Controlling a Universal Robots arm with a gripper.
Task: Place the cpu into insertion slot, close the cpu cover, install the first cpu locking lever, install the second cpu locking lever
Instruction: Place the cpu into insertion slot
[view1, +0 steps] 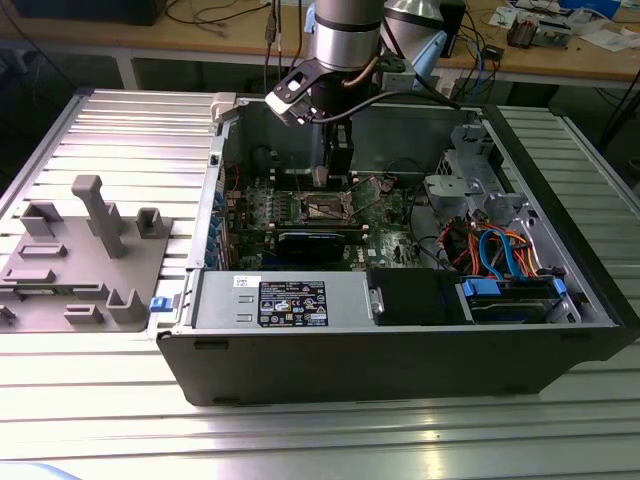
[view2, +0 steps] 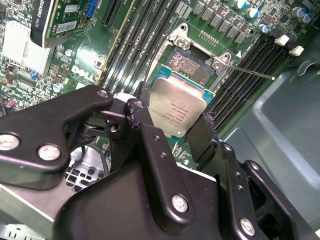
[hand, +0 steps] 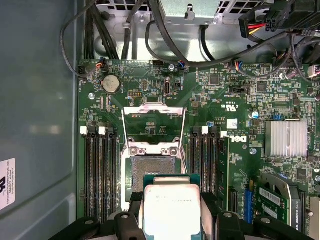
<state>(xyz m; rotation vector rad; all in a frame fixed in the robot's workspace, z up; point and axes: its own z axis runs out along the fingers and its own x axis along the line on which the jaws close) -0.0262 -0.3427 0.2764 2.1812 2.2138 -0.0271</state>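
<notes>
Pincer (view2: 172, 125) is clenched on the cpu (view2: 177, 107). Its two black fingers (view2: 145, 125) press on opposite sides of the chip, which is held flat with its dull silver top facing up. The chip is close to square, so no long axis stands out. In the first wrist view the edges of the cpu (hand: 171, 210) run parallel to the edges of the insertion slot (hand: 152, 172).

The cpu is not yet seated. The dark contact field of the slot lies bare, and the chip hangs clear of it at one side of the slot, overlapping only its nearer edge in both wrist views. How high it hangs above the slot cannot be told.

The cpu cover (hand: 152, 107) is swung open, standing away from the far side of the slot with green board showing through its window. A thin metal lever (view2: 252, 73) juts out from one corner of the slot across the memory slots (view2: 250, 55).

In the exterior view the arm (view1: 345, 40) comes down into an open computer case (view1: 400, 350) lying on the slotted metal counter (view1: 100, 420). The pincer (view1: 322, 172) hangs over the green circuit board (view1: 385, 225), near the case's far wall. A grey fixture (view1: 80, 250) sits by the counter's edge at the exterior view's left, right beside the case.
</notes>
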